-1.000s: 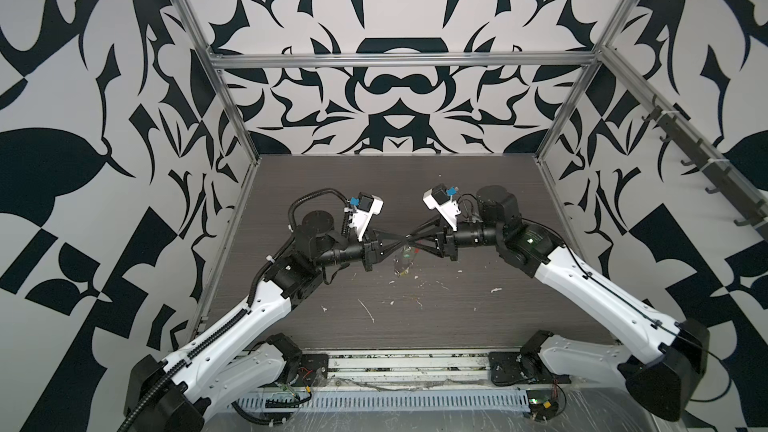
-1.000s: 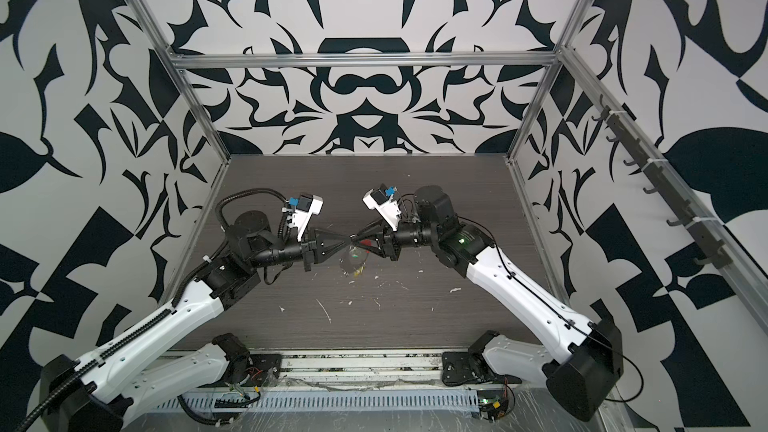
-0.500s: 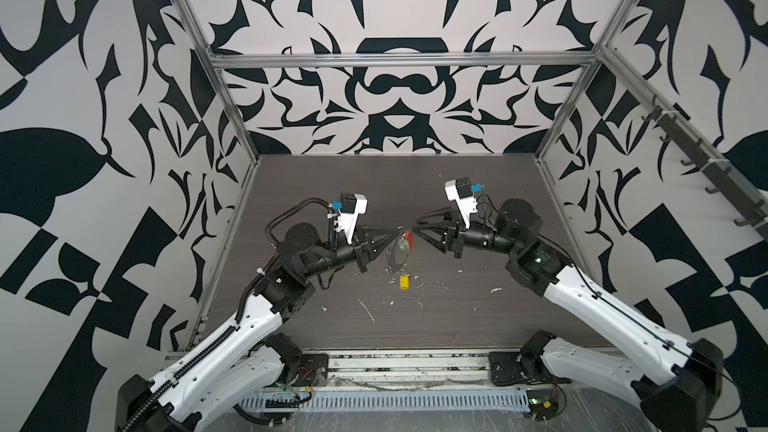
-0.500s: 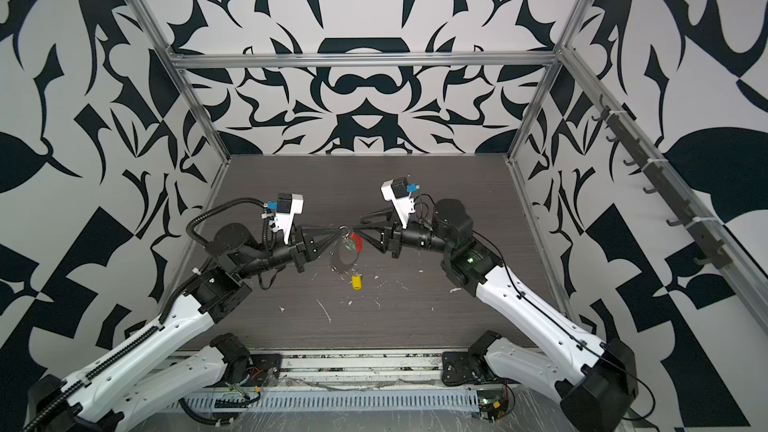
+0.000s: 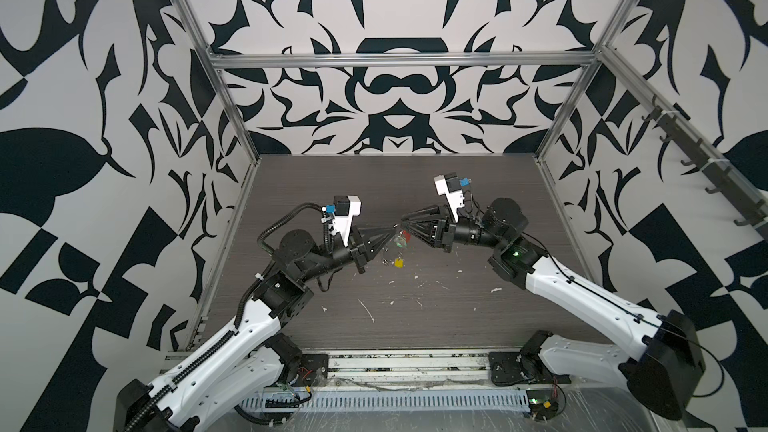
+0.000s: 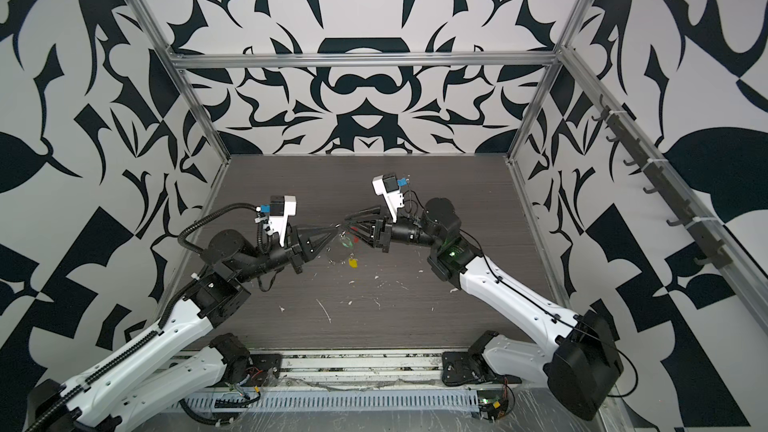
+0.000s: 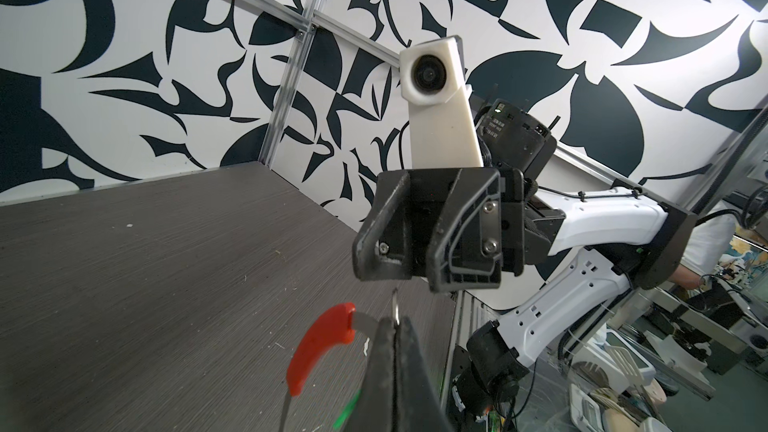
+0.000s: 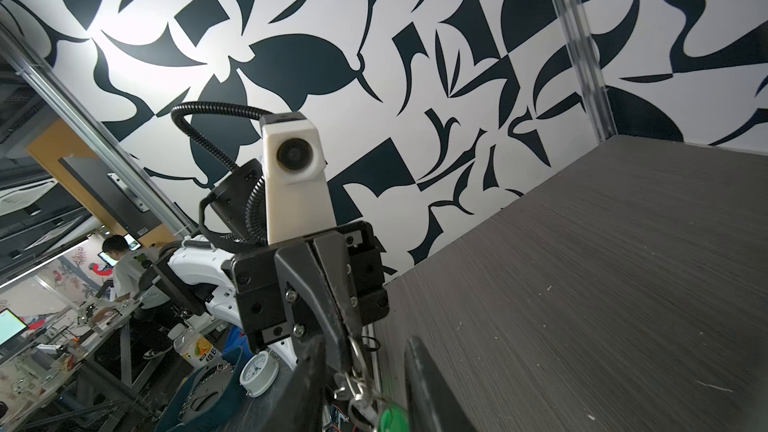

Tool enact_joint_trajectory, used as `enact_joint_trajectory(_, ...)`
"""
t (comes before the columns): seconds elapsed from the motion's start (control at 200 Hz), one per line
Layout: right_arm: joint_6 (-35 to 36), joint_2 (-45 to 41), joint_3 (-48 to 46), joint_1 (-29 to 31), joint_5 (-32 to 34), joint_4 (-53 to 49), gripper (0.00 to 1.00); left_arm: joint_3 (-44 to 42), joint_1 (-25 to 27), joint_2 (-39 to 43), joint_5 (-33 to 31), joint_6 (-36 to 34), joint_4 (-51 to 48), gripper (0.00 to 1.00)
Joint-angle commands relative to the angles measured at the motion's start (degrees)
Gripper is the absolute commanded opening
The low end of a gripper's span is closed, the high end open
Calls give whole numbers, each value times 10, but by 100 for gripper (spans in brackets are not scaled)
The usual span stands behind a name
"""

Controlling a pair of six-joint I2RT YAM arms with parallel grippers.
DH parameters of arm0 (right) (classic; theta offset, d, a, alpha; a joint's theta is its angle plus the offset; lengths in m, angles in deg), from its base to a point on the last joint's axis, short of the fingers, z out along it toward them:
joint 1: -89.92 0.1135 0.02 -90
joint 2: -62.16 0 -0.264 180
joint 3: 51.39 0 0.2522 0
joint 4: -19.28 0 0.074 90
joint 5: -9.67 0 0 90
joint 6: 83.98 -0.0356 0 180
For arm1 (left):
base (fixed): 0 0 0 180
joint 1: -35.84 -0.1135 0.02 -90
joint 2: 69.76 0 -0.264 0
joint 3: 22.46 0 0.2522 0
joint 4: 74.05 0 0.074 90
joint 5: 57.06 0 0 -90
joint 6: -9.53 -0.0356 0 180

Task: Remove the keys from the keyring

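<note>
Our left fingers [image 7: 384,371], black and tapered, are pressed together on the thin grey wire of the keyring [image 7: 363,321], just beside its curved red sleeve [image 7: 322,344]. Our right fingers [image 8: 428,388] stand spread, with a short chain of small silver rings [image 8: 357,371] and the green key [image 8: 392,415] hanging between them. The yellow key [image 5: 399,263] sits lower, over the dark, wood-grained worktop [image 5: 457,326]; whether it is strung on the hoop we cannot tell.
</note>
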Motion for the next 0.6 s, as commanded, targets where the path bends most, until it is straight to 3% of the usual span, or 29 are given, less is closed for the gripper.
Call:
enact_joint_trajectory(0.0, -12, 0, 13, 10, -13, 36, 32, -7, 2, 15, -17, -4, 22, 0)
enact_joint_trajectory(0.595, 4, 4, 26, 18, 0, 17, 12, -13, 2, 31, -38, -6, 14, 0)
